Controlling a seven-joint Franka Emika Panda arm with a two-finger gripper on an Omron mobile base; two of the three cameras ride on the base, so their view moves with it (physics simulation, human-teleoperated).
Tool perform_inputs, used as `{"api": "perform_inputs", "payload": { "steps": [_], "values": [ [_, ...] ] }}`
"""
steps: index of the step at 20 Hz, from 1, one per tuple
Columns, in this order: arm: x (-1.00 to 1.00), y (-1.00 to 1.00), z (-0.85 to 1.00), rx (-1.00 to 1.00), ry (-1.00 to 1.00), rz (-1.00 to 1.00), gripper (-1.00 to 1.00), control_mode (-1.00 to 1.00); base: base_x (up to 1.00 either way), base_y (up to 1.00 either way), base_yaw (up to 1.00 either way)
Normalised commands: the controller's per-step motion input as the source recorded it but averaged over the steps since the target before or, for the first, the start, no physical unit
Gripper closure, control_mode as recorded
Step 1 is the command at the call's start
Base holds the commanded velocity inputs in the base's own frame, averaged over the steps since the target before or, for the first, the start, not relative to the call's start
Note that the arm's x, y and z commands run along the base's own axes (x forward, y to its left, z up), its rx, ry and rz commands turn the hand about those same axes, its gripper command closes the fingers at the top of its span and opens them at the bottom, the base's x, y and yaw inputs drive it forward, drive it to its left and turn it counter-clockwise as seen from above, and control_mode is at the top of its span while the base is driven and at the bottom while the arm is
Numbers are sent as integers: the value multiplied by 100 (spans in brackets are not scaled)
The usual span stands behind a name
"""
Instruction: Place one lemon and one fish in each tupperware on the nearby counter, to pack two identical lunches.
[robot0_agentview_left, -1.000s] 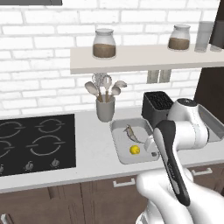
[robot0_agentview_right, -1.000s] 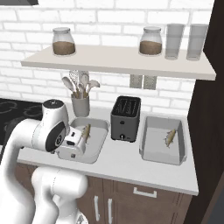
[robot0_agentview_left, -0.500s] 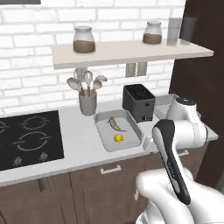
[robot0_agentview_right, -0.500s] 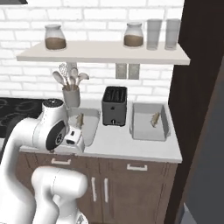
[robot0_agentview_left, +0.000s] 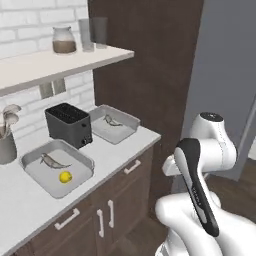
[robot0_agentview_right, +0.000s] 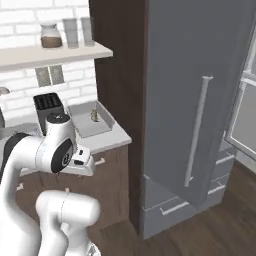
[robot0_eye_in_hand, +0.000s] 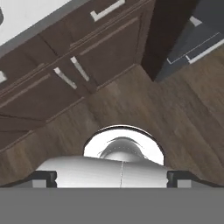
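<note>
— So what sits on the counter (robot0_agentview_left: 125, 150) at this moment?

— Its top is a flat white slab over dark brown wooden cabinets (robot0_agentview_left: 120, 200) with silver bar handles. Two shallow light-grey trays with rounded corners and raised rims lie on it, one either side of a black slotted toaster (robot0_agentview_left: 67, 124). The nearer tupperware (robot0_agentview_left: 82, 160) holds a slender grey-brown fish (robot0_agentview_left: 54, 161) with a curved body and, just beside it, a small round yellow lemon (robot0_agentview_left: 64, 176). The farther tupperware (robot0_agentview_left: 130, 120) holds one fish (robot0_agentview_left: 112, 121) alone; the right base view shows that tray (robot0_agentview_right: 80, 127) too, with its fish (robot0_agentview_right: 93, 116) near the back wall.

— And the arm?

— It is folded close in front of the base, away from the counter, with its glossy white links and dark joints bunched together. The hand points down at the brown wood-grain floor (robot0_eye_in_hand: 175, 100) and cabinet doors.

— The claw?

— Its finger tips (robot0_eye_in_hand: 43, 177) stand at the far sides of the hand view, spread as wide as they go, and nothing lies between them.
</note>
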Motion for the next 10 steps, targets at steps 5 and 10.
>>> {"api": "perform_inputs", "payload": {
  "steps": [5, 10],
  "values": [
    [0, 0, 0, 0, 0, 0, -100, 100, 0, -5, -90],
    [0, 0, 0, 0, 0, 0, -100, 100, 0, -30, -87]
  ]
}}
